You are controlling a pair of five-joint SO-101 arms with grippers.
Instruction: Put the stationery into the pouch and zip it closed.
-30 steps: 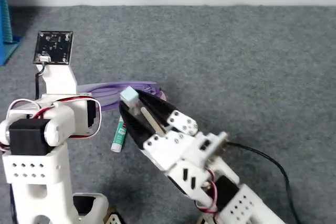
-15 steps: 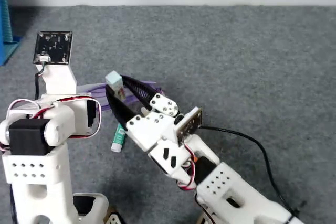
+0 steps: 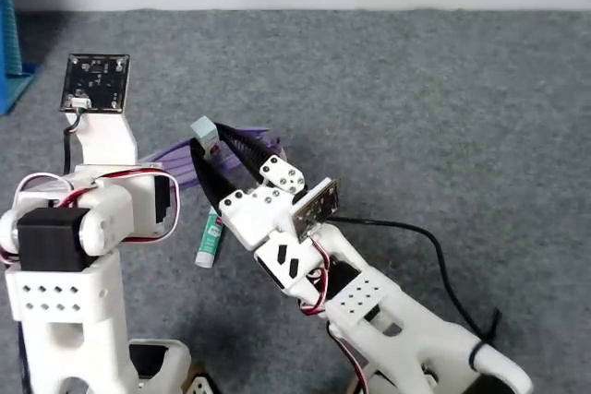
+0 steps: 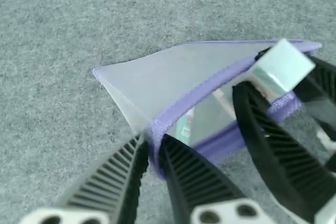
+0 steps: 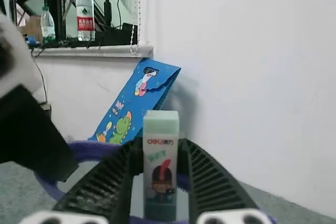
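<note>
The left gripper (image 4: 152, 148) clamps the rim of the translucent purple-edged plastic pouch (image 4: 157, 77), propping its mouth open for the pale green rectangular eraser (image 5: 160, 129) pinched in the right gripper (image 5: 160, 153).

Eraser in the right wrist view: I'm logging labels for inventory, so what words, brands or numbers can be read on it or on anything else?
Only the eraser's brand can be quoted reliably.
eraser: small red print "deli 得力" above green lettering and a cartoon figure, the green lettering too blurred to read.
red-capped bottle: red label, print too small.
green and white tube: label print too small.
blue folder: cartoon pictures, no readable words.
</note>
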